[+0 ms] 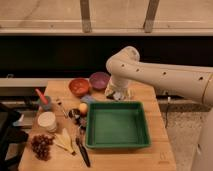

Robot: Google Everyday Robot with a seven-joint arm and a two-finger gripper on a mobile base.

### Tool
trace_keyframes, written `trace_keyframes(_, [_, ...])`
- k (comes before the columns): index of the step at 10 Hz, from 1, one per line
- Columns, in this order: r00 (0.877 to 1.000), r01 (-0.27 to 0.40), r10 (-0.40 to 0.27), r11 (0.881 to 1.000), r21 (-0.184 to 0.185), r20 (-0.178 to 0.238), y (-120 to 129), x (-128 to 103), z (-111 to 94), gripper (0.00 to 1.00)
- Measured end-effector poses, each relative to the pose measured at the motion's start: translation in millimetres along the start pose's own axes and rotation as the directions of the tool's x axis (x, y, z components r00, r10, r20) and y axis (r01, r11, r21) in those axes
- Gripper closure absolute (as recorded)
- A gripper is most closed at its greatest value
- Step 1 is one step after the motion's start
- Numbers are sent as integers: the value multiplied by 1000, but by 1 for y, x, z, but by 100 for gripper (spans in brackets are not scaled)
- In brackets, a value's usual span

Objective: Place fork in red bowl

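1. Tabletop (pixel 160 150) of pale wood carries everything. The white arm (pixel 165 75) reaches in from the right across its back edge.
2. The green tray (pixel 117 145) takes up the middle.
3. The gripper (pixel 119 93) hangs well above the table just behind the tray, near the purple bowl (pixel 99 80), with its jaws spread and nothing in them.
4. The red bowl (pixel 78 86) sits just left of the purple one and looks empty.
5. We take the fork (pixel 62 108) to be the slim grey sliver lying flat in front of the red bowl, left of the tray, well apart from the gripper.
6. We judge the pickup not yet begun. Next, the gripper needs to travel left, descend and pinch that thin handle.
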Motion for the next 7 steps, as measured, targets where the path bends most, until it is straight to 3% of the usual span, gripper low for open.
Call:
trace_keyframes(5, [1000,5,-5,1000,-7,-5,-1,0,1,26])
trace_keyframes(7, [999,39,-39,999,-19,0,13,-4,-2,26])
